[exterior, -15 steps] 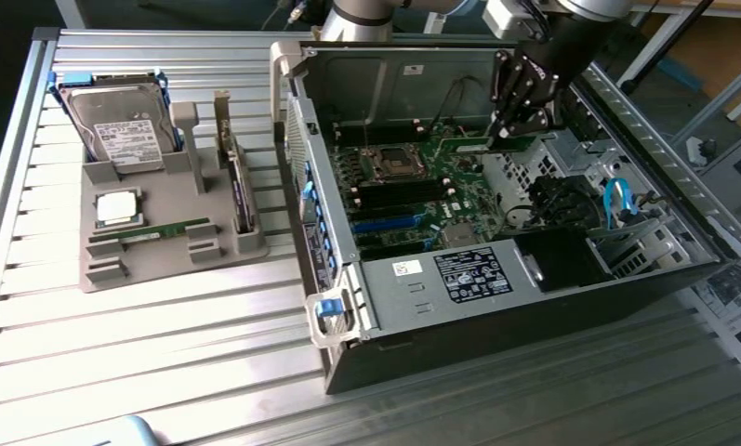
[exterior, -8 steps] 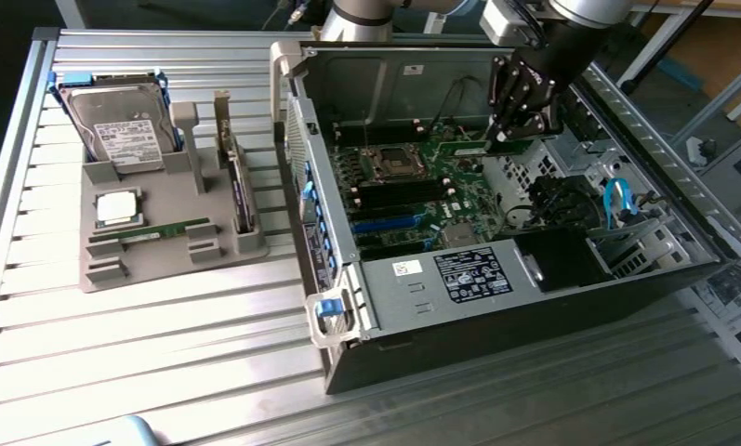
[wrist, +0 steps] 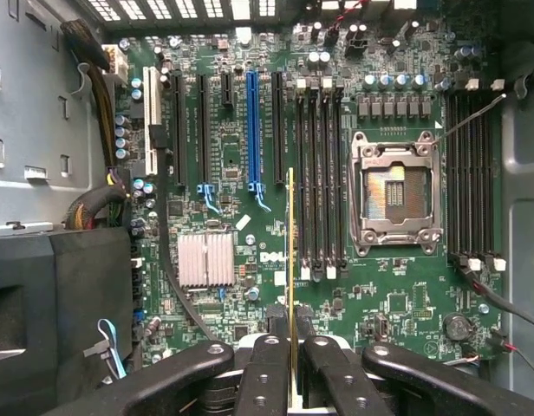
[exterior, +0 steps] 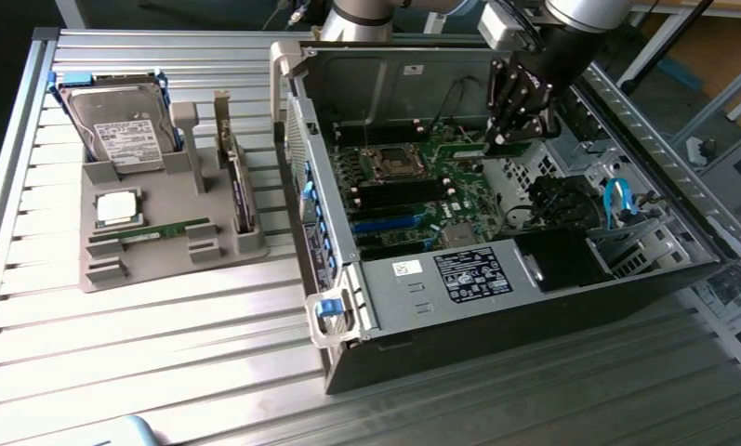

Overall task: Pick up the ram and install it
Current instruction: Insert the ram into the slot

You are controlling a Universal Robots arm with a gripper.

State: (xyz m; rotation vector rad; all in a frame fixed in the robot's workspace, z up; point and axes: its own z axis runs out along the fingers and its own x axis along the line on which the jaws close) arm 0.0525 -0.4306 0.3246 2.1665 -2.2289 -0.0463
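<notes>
My gripper (exterior: 517, 128) hangs inside the open computer case (exterior: 345, 279), above the motherboard (exterior: 432, 190). It is shut on a ram stick (wrist: 290, 251), which the wrist view shows edge-on as a thin green-gold strip between the two black fingers (wrist: 269, 355). The stick hangs over the board just beside the group of black memory slots (wrist: 319, 182), apart from them and roughly parallel to them. The empty CPU socket (wrist: 395, 192) lies on the far side of those slots. A second ram stick (exterior: 159, 232) stands on its long edge in the grey holder (exterior: 110, 269) outside the case.
On the grey holder at the exterior view's left stand a silver hard drive (exterior: 122, 130), a square CPU chip (exterior: 118, 206) and an upright card (exterior: 236, 177). More memory slots (wrist: 475, 182), a small heatsink (wrist: 206, 258) and cable bundles (wrist: 98, 204) crowd the board.
</notes>
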